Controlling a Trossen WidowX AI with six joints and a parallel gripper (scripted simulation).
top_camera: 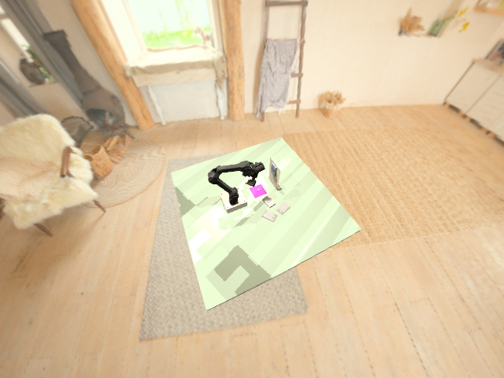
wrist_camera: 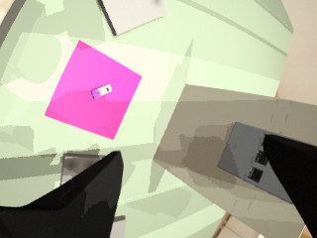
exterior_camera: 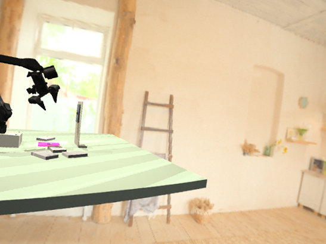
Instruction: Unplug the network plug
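Final stage of the unplugging task. The gripper [exterior_camera: 44, 98] hangs high above the table [exterior_camera: 108, 174], its two dark fingers spread nearly to their full width with nothing between them. The plug [wrist_camera: 102, 91], a small pale piece, lies near the middle of the pink square [wrist_camera: 93, 89], well inside its edges and apart from every part of the arm. The upright panel [exterior_camera: 78, 125] stands just beyond the square; from the wrist view its dark socket plate [wrist_camera: 248, 159] shows two small openings, neither visibly occupied.

Judged from this arrangement, only the retreat remains. To do it well, the arm should keep to free air: no descent toward the square, which could nudge the plug across the border, and no swing toward the panel, whose top edge stands not far below the fingertips in the side view. The grey tiles [exterior_camera: 44, 154] beside the square lie flat and pose little risk so long as height is kept. Holding the fingers wide is harmless here.
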